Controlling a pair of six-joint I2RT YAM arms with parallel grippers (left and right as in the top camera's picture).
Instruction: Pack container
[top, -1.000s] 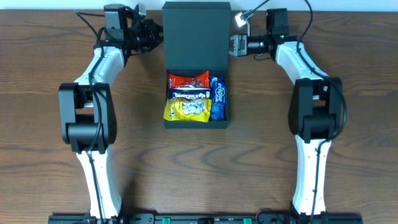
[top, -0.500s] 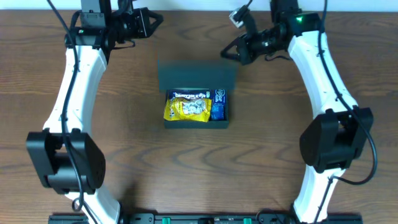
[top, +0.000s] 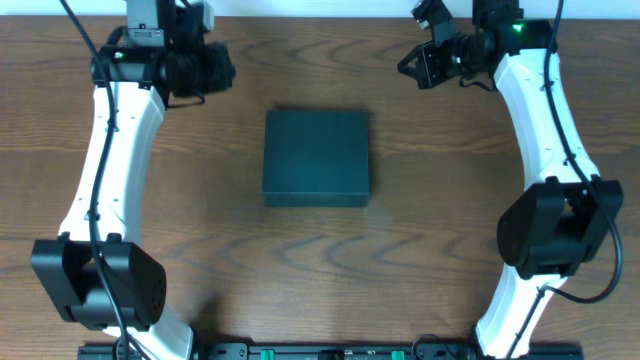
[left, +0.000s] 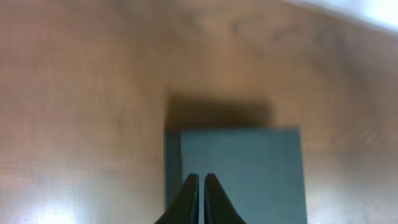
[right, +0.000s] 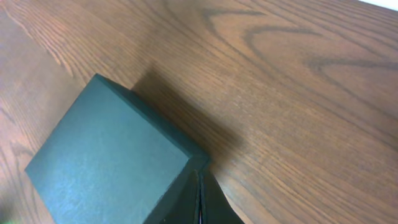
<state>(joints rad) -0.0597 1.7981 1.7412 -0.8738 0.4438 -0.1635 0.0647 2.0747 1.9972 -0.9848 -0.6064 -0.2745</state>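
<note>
The container (top: 316, 157) sits mid-worktop (top: 200, 250) with its lid flat down, so its contents are hidden. The left end effector (left: 199, 178) hangs at its 10 o'clock and the right end effector (right: 199, 175) at 2 o'clock. Both have their fingers pressed together, holding nothing.

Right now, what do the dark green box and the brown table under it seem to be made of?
The dark teal-green rectangular box looks like rigid cardboard with a matte finish: flat faces, crisp edges, no gloss; thin plastic is possible. The brown table looks like wood or wood-grain laminate, smooth, faintly shiny: curved grain lines show.
</note>
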